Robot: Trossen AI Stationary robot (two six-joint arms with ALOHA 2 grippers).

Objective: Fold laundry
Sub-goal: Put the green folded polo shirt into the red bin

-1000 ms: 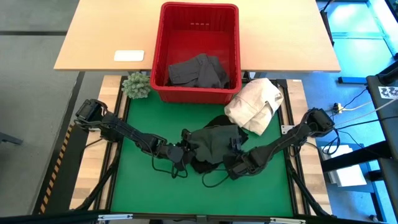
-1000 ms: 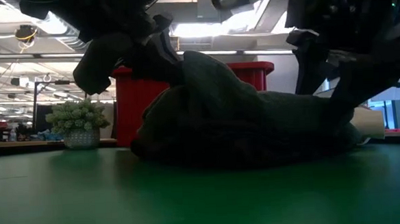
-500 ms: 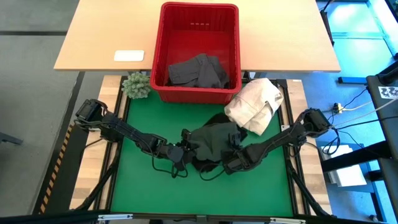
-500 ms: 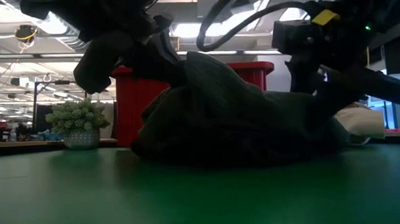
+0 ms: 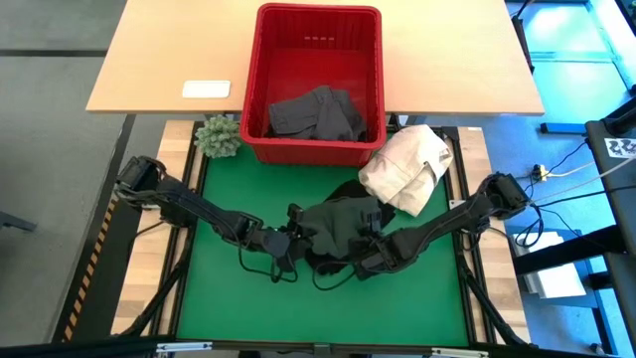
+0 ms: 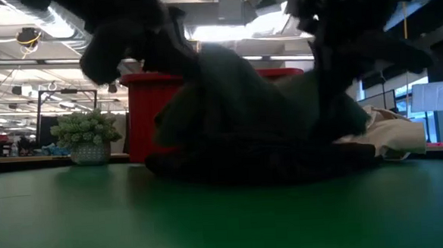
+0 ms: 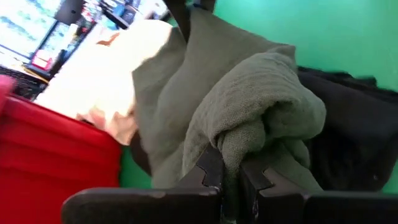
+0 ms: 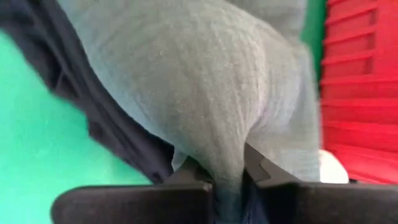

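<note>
Change: the right gripper (image 5: 366,249), spread wide a second before, was closed on a fold of the green garment (image 5: 343,227); the cloth between the arms was drawn up higher.
Left gripper (image 5: 288,241): pinched shut on the garment's other side.
Surface: a green mat (image 5: 229,288) under the garment, a black garment (image 5: 333,264) beneath it.
Room: a red basket (image 5: 316,85) of grey laundry (image 5: 316,114), a cream heap (image 5: 407,167) and a small plant (image 5: 218,135) behind.
Axis: stretched left to right between the grippers.

2 dark jointed arms w/ looping black cables; black notched left claw (image 7: 231,180) fingers.
</note>
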